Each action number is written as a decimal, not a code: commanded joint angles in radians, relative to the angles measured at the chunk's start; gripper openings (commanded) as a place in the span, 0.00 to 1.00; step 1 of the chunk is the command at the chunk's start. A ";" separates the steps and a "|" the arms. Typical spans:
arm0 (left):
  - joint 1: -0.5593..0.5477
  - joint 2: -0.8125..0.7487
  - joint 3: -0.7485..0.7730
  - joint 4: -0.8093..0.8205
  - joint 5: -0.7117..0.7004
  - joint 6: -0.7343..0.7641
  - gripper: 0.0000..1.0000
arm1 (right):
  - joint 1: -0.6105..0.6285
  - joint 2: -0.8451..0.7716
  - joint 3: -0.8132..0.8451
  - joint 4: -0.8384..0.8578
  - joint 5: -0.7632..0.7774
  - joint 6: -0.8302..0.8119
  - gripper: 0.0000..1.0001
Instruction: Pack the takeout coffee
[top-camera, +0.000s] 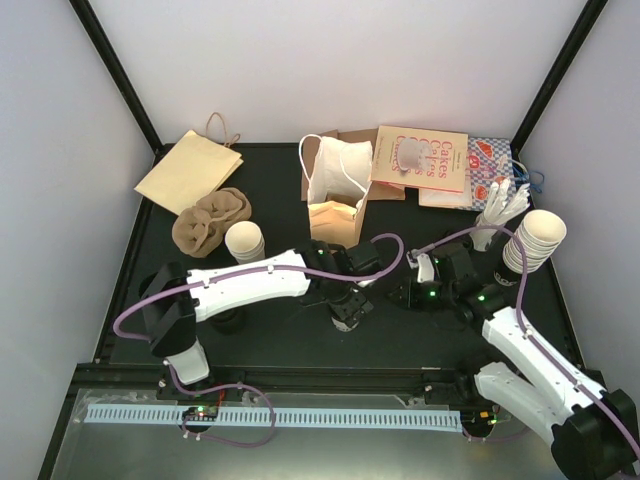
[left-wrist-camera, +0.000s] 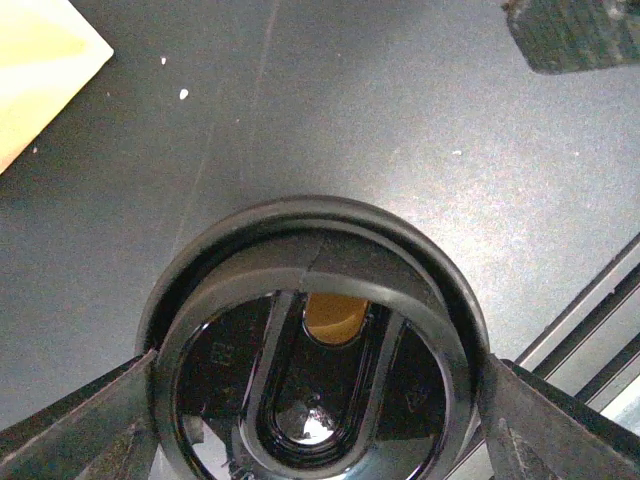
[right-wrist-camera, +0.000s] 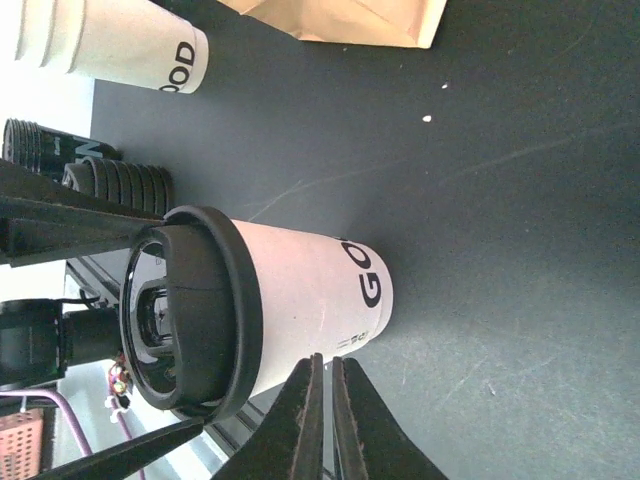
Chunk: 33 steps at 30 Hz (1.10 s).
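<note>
1. The coffee cup (right-wrist-camera: 310, 290), white with black lettering, stands upright on the dark bench (top-camera: 260, 180). It is near the middle, on the near side of the open bag (top-camera: 345, 215).
2. The black lid (left-wrist-camera: 320, 300) sits on top of the cup and covers its mouth. In the right wrist view its rim wraps the top of the cup wall all the way round.
3. The left hand (left-wrist-camera: 320, 370) is directly above the cup and points down at the lid. Its fingers (left-wrist-camera: 100, 420) are spread wide, one on each side of the lid at rim level.
4. The finger edges meet the lid's outline on both sides. Whether they press on the lid or only stand against it cannot be told.
5. The right hand (right-wrist-camera: 325, 365) is beside the cup, at about the height of the lid. Its two fingers are drawn together with only a thin slit between them, and nothing is held.
6. The right fingertips overlap the cup's side in the view; contact cannot be confirmed.
7. A stack of black lids (right-wrist-camera: 115, 185) and a stack of white cups (top-camera: 243, 242) stand to the left of the cup, apart from it.
</note>
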 joint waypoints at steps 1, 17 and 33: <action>-0.016 0.046 0.060 -0.049 0.037 -0.010 0.91 | -0.006 -0.015 0.046 -0.120 0.067 -0.087 0.07; 0.023 -0.122 0.185 -0.175 -0.071 -0.069 0.99 | 0.159 0.041 0.270 -0.317 0.254 -0.190 0.68; 0.426 -0.624 -0.204 0.016 0.034 -0.097 0.99 | 0.538 0.401 0.631 -0.512 0.609 -0.208 1.00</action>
